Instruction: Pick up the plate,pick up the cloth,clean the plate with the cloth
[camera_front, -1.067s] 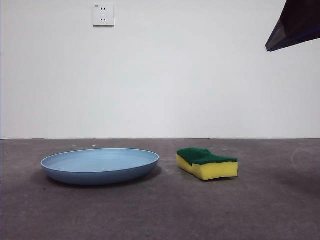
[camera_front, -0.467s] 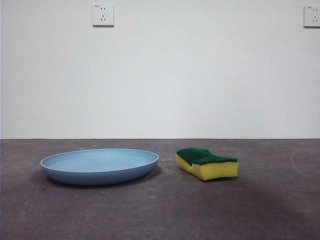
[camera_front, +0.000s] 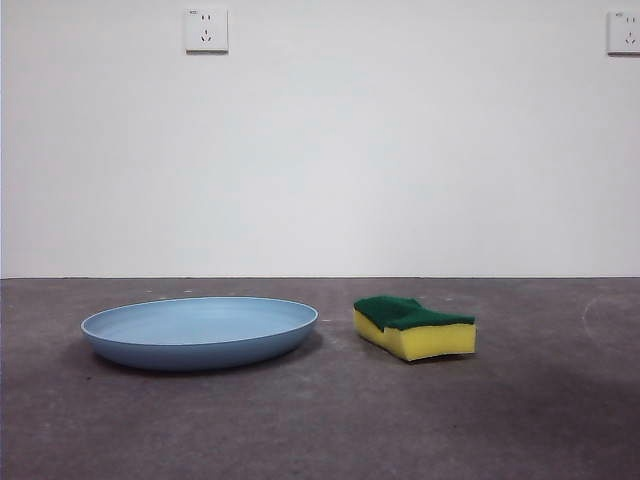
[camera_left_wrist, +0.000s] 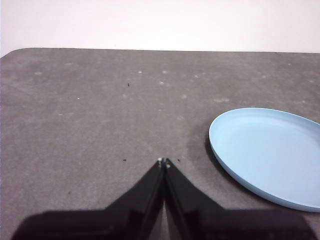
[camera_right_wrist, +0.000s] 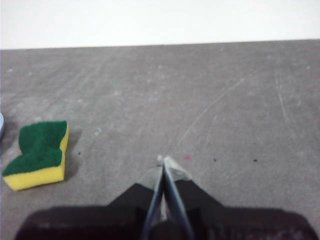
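The light-blue plate (camera_front: 200, 331) lies flat on the grey table, left of centre in the front view. The cloth, a yellow sponge with a green scouring layer (camera_front: 413, 327), lies just right of it, apart from it. Neither arm shows in the front view. My left gripper (camera_left_wrist: 163, 162) is shut and empty above bare table, with the plate (camera_left_wrist: 270, 152) off to one side of it. My right gripper (camera_right_wrist: 162, 161) is shut and empty above bare table, with the sponge (camera_right_wrist: 38, 154) some way off to its side.
A white wall stands behind the table, with one socket (camera_front: 206, 30) at the upper left and another (camera_front: 623, 32) at the upper right. The table's far edge (camera_left_wrist: 150, 49) shows in both wrist views.
The dark arm tip that showed at the front view's top right corner a second ago has gone out of view, baring the right socket. Plate and sponge have not moved.
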